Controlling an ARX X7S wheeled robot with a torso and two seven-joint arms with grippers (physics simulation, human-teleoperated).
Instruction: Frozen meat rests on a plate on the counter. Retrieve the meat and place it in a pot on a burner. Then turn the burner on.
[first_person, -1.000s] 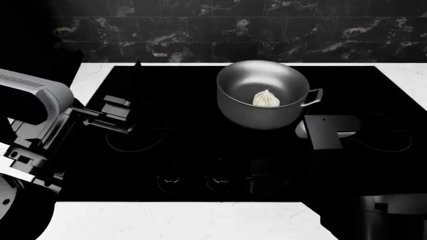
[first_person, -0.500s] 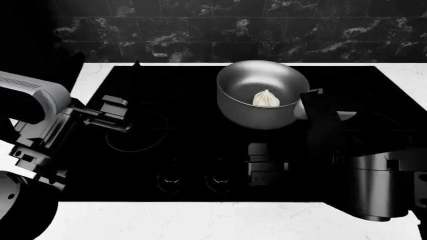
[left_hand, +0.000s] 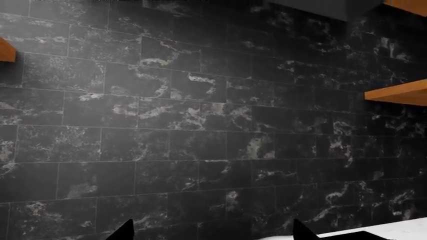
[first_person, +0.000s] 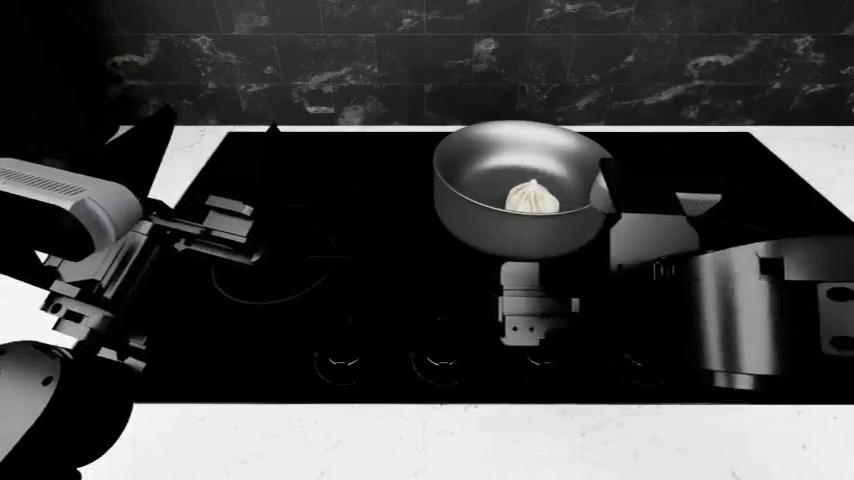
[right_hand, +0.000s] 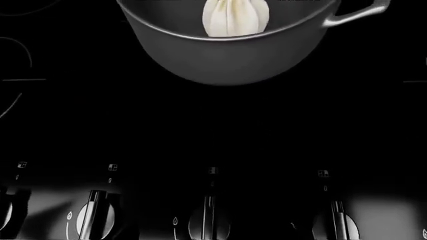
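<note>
The grey metal pot (first_person: 521, 185) stands on the black cooktop (first_person: 400, 300), hiding the burner beneath it. The cream ridged meat (first_person: 533, 197) lies inside the pot (right_hand: 230, 50), where it also shows as a pale lump (right_hand: 235, 17). My right gripper (first_person: 537, 330) hangs just in front of the pot, over the row of knobs (first_person: 541, 358). Its fingers are lost in the dark, so their state is unclear. My left gripper (first_person: 214, 125) is held open and empty over the cooktop's far left corner, facing the tiled wall (left_hand: 213, 125). The plate is out of view.
Several round knobs (right_hand: 208, 220) line the cooktop's front edge. A faint burner ring (first_person: 274, 270) marks the left half. White counter (first_person: 400, 440) borders the cooktop in front and at both sides. Dark marble tiles (first_person: 467, 60) close the back. Wooden shelves (left_hand: 400, 92) hang on the wall.
My right arm has swung up from the lower right. Its gripper now sits between the pot and the knob row. The left arm has shifted slightly. Pot and meat are still.
</note>
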